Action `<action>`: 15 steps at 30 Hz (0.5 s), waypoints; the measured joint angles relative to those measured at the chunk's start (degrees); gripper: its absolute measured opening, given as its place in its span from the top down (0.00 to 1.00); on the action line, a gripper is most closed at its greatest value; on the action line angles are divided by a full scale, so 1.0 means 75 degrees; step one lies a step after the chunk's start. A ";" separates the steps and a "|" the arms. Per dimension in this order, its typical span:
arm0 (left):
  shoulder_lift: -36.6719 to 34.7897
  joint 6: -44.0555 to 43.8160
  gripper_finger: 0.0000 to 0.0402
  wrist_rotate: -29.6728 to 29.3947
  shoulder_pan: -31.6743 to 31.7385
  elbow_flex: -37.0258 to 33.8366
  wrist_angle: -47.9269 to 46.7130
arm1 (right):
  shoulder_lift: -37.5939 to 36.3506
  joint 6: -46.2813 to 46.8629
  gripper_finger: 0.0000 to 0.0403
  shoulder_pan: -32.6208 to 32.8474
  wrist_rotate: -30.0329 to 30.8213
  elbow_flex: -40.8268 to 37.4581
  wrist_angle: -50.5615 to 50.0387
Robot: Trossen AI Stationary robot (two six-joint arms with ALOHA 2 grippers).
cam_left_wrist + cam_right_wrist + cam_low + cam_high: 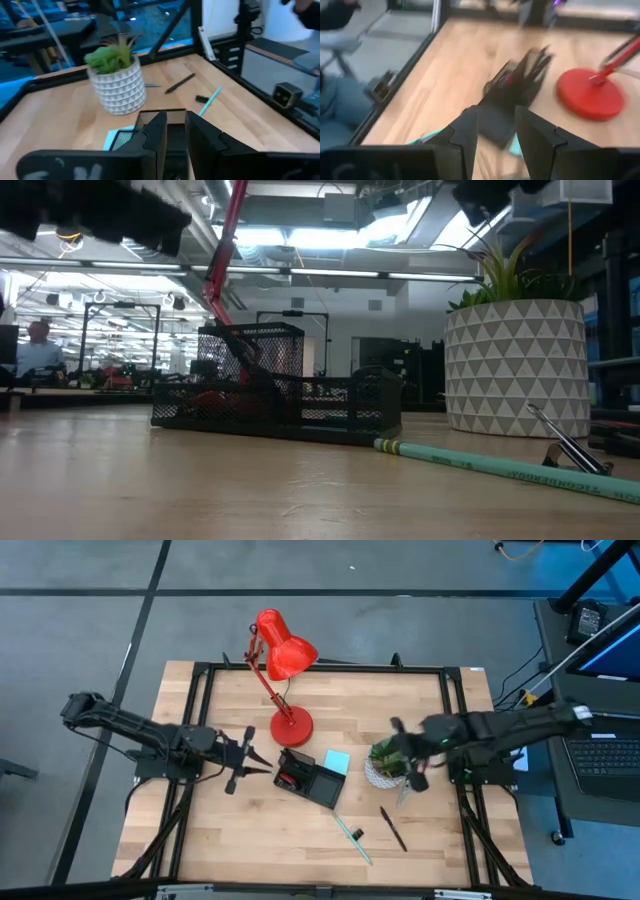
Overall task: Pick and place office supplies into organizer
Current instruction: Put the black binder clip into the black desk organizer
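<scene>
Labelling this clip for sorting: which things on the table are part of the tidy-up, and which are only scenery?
Part of the job:
organizer
scissors inside it
sticky-note pad
teal pen
dark pen
small black clip

Just lying about:
red desk lamp
potted plant

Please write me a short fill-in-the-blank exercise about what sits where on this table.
1. The lamp is coloured ____.
2. The light blue pad lies between the organizer and the ____.
3. The teal pen lies on the ____, not in the organizer.
4. The scissors' red handles show inside the ____.

Missing words: red; plant; table; organizer
</scene>
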 joint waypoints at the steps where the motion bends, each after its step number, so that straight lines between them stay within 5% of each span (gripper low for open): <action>1: -0.0071 -0.0041 0.84 -0.0135 0.0000 -0.0185 0.0172 | 0.0395 0.0006 0.67 0.0170 0.0015 0.0315 -0.0246; 15: -0.0261 -0.0333 0.85 -0.0503 -0.0003 -0.1287 0.1207 | 0.4034 0.0821 0.67 0.2018 0.0984 0.3104 -0.2033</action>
